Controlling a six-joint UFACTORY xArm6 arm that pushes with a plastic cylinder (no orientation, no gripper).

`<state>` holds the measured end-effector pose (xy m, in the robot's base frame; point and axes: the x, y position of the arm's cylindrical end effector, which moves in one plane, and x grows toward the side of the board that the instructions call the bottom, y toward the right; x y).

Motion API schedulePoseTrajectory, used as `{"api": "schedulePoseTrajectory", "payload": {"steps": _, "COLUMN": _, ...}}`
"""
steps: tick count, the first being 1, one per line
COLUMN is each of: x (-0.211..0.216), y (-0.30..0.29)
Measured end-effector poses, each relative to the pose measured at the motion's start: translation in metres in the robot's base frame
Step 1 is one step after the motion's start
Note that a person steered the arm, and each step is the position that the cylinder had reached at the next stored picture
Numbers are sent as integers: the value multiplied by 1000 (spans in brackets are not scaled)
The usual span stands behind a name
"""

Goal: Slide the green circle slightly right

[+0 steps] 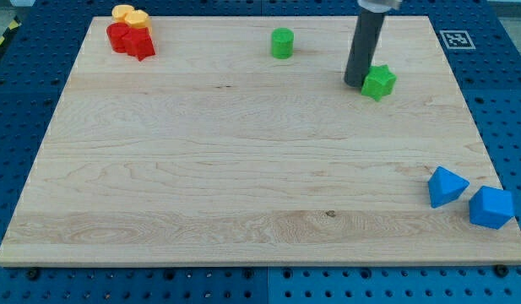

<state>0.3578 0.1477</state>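
The green circle (282, 42) stands near the view's top, a little right of centre, on the wooden board (243, 169). My tip (355, 84) rests on the board to the right of the circle and lower, well apart from it. The tip touches the left side of a green star (379, 82).
Two red blocks (130, 40) and two yellow blocks (130, 15) cluster at the view's top left corner. Two blue blocks (447, 186) (491, 207) sit at the bottom right by the board's edge. A marker tag (455, 39) lies off the board's top right corner.
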Motion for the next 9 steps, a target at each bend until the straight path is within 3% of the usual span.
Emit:
{"api": "schedulePoseTrajectory", "payload": {"steps": 3, "x": 28, "y": 84}}
{"api": "schedulePoseTrajectory", "payload": {"steps": 4, "x": 36, "y": 68}}
{"api": "schedulePoseTrajectory", "payload": {"steps": 6, "x": 35, "y": -89}}
{"api": "schedulePoseTrajectory", "payload": {"steps": 7, "x": 18, "y": -138}}
{"api": "schedulePoseTrajectory", "payload": {"steps": 9, "x": -79, "y": -140}}
